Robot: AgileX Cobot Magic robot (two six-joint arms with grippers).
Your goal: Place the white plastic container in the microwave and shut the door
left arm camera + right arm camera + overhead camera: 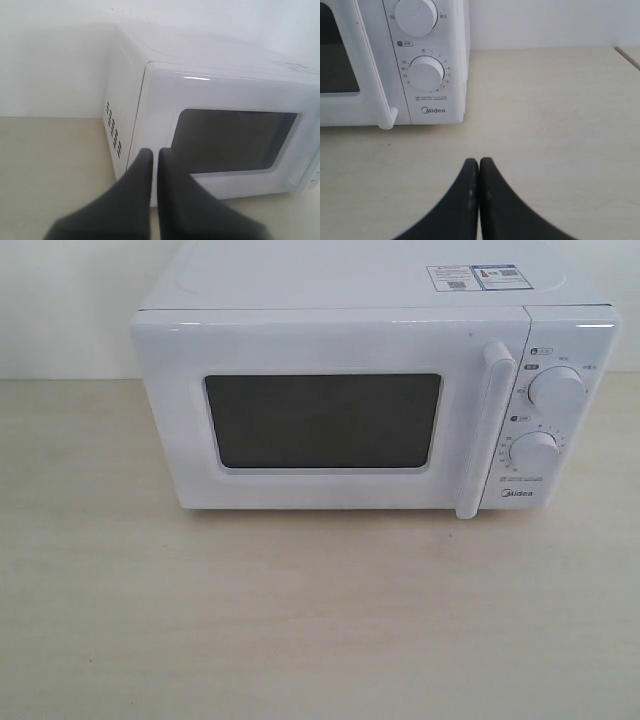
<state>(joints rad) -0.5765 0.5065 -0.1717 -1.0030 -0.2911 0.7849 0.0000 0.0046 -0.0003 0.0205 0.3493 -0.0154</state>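
The white Midea microwave sits at the back of the pale desk, door fully closed, bar handle right beside two round dials. Its dark window hides whatever's inside. In front, the left end effector and right end effector are both pinched closed, gripping nothing.

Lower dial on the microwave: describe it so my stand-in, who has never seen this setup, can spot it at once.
The white microwave stands on the pale table, its door shut. On its right panel, past the vertical handle, two round white dials sit one above the other. The lower dial is the one ringed by small numbers, just above the Midea logo.
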